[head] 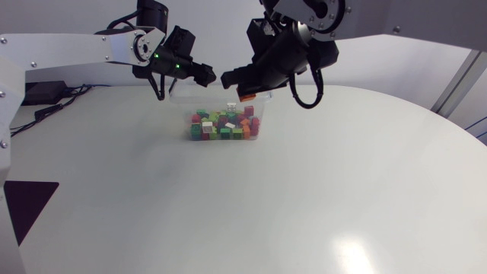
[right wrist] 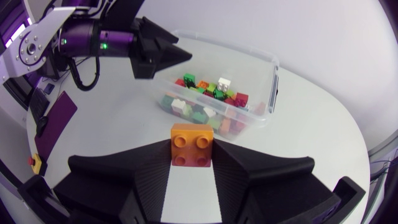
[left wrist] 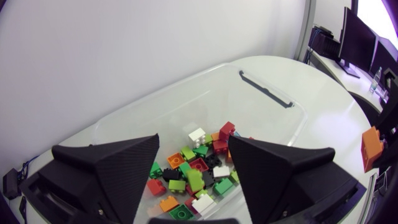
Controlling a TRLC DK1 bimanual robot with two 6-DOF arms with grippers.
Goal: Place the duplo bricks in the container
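Table [head: 342, 190] bears container [left wrist: 273, 124] of bricks [left wrist: 196, 171]; right claw [right wrist: 193, 152] clamps orange brick [right wrist: 193, 145], left claw [left wrist: 193, 142] spread.

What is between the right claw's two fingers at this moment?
An orange duplo brick, held from both sides by the right claw; the right wrist view shows it plainly.

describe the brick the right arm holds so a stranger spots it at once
Find the clear container of mixed bricks on the table. Near its right end, the orange brick is pinched between the right arm's black fingers. It alone is held up, outside the container.
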